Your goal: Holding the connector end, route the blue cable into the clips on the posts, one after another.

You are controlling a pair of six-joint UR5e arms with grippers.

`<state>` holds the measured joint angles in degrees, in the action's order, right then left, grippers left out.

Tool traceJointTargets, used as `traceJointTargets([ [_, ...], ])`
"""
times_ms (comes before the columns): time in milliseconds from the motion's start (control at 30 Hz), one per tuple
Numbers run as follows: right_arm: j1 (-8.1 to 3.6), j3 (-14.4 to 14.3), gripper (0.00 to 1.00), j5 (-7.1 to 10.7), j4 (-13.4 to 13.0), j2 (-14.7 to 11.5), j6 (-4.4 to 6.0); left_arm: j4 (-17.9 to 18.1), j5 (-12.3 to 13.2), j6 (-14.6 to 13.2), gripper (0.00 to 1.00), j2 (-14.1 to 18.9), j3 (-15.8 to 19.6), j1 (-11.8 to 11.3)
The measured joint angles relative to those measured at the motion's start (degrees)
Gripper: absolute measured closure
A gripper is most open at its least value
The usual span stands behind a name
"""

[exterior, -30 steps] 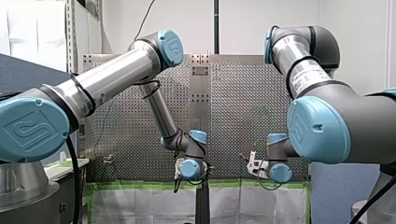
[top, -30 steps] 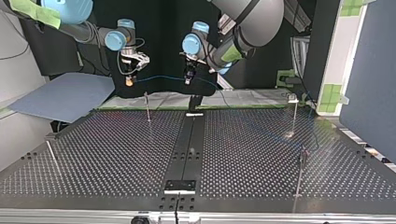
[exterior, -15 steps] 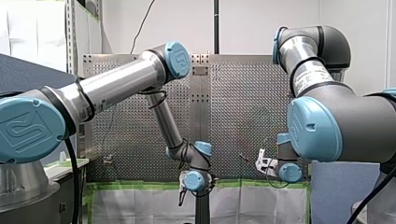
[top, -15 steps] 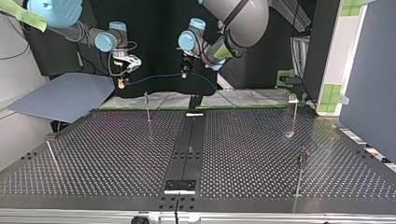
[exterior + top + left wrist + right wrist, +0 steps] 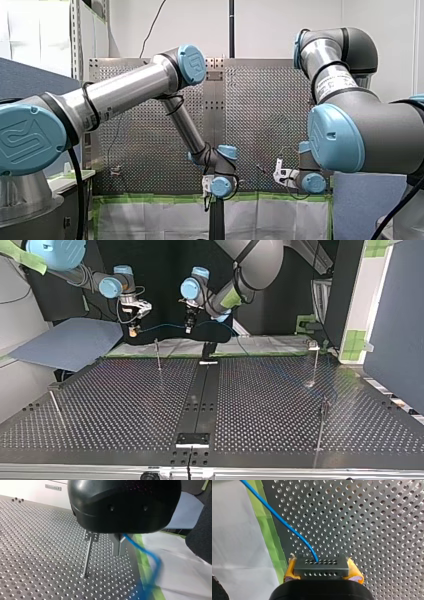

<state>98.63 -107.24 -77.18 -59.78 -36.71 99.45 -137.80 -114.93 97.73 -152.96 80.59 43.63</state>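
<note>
The blue cable (image 5: 161, 326) hangs in the air between my two grippers, above the table's far edge. My right gripper (image 5: 133, 330), at the top view's left, is shut on the connector end. In the right wrist view its yellow pads (image 5: 290, 568) clamp the dark grey connector block (image 5: 321, 568), and the cable (image 5: 284, 523) leaves it over the perforated plate. My left gripper (image 5: 189, 326) is shut on the cable further along; its metal fingers (image 5: 119, 545) pinch the blue cable (image 5: 148, 553). A thin post with a clip (image 5: 87, 553) stands just beside those fingers.
Several thin posts stand on the perforated table (image 5: 125, 410): one near the far edge (image 5: 158, 355), two at the top view's right (image 5: 316, 362) (image 5: 322, 426), one at its left (image 5: 55, 409). Green tape and white sheeting (image 5: 180, 562) border the table's edge.
My left gripper has slid toward the top view's left with the cable, closing on my right gripper. The right gripper drifted slightly the same way and kept the connector.
</note>
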Motion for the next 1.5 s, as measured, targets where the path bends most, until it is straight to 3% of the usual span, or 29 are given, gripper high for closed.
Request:
traceJointTargets([
  [133, -0.38, 0.3, 1.00, 1.81, 0.5, 0.0, -0.04, -0.8, -0.6, 0.1, 1.00, -0.6, -1.6, 0.6],
  [267, -0.81, 0.7, 1.00, 2.43, 1.8, 0.0, -0.06, -2.5, -0.7, 0.1, 1.00, -2.3, -3.6, 1.2],
  [900, -2.16, 2.8, 1.00, 1.54, 4.5, 0.0, 0.75, -9.0, -1.1, 1.8, 1.00, -6.8, -12.7, 3.6],
  [1200, -2.37, 4.5, 1.00, 1.56, 5.5, 0.0, 1.27, -7.4, -3.4, 3.0, 1.00, -6.8, -16.9, 4.1],
  [1500, -2.67, 6.5, 1.00, 1.71, 5.7, 0.0, 1.83, -7.0, -3.6, 3.3, 1.00, -6.9, -17.8, 3.9],
])
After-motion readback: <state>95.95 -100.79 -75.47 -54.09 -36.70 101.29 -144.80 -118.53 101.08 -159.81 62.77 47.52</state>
